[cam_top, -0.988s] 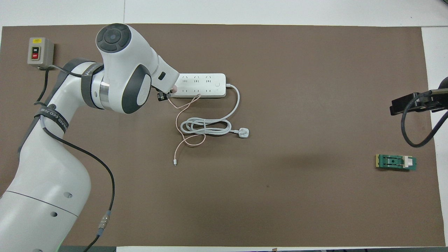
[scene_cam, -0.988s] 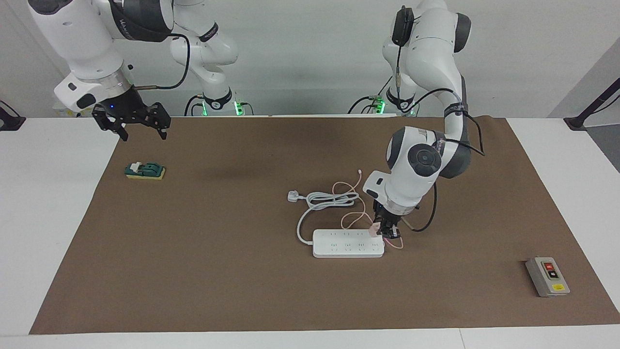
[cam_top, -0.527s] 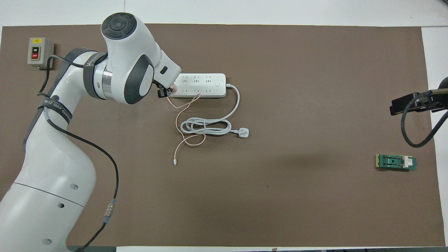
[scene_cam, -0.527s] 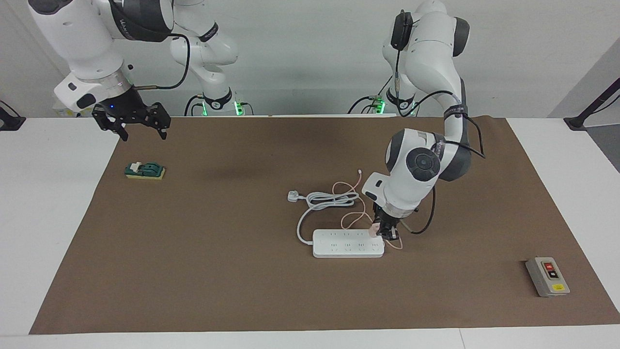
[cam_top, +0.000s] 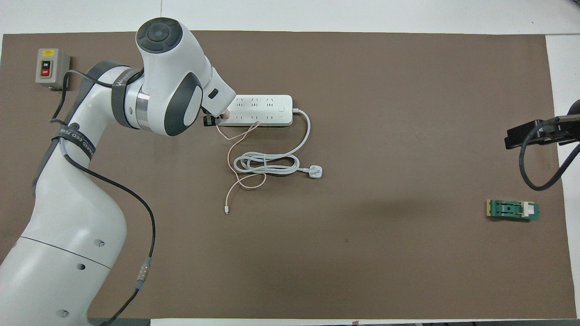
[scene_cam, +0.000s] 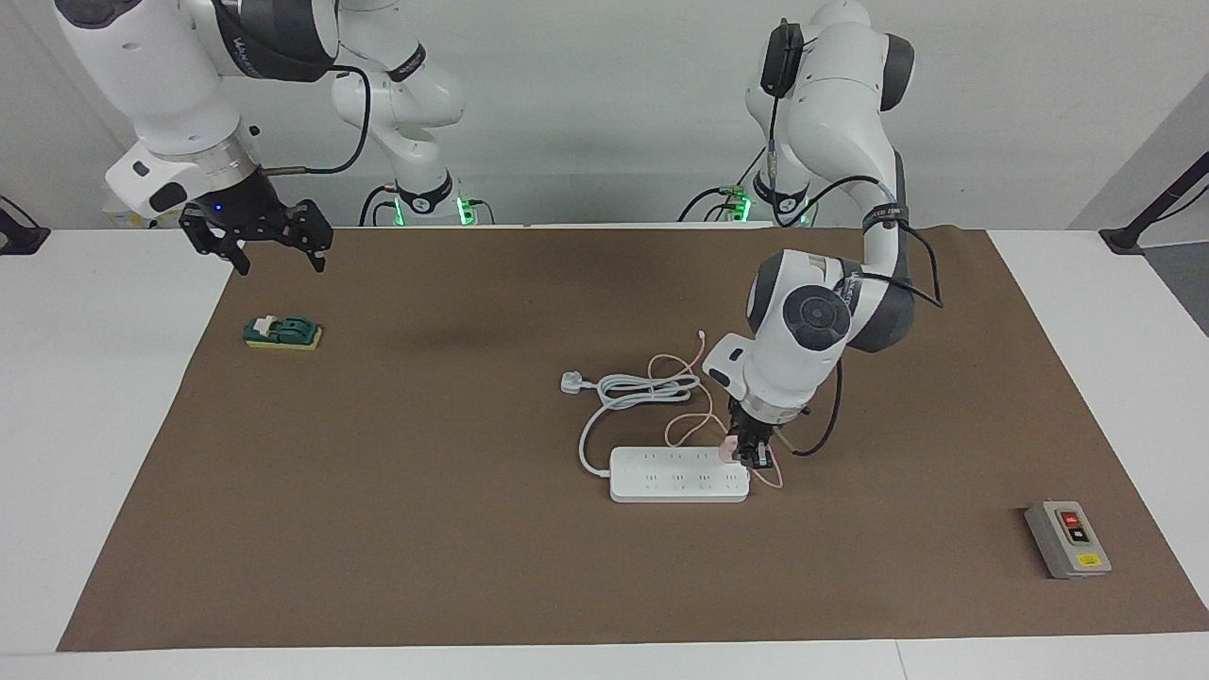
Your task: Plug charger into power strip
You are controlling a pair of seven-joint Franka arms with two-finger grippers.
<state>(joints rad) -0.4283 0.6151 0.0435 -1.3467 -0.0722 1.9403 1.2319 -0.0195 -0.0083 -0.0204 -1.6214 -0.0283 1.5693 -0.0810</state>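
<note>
Both arms: glossy white shells, dark grey joint bands and round grey end caps. Black cable runs outside each arm, strapped with black bands carrying white lettering. Left claw [scene_cam: 753, 457] and right claw [scene_cam: 256, 238]: black. Blue LED on right wrist, silver ring above it. Green lights at both bases.

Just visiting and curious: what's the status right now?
Left end effector shut on charger, at power strip end socket. Right end effector open, waiting. Nothing in the way.
</note>
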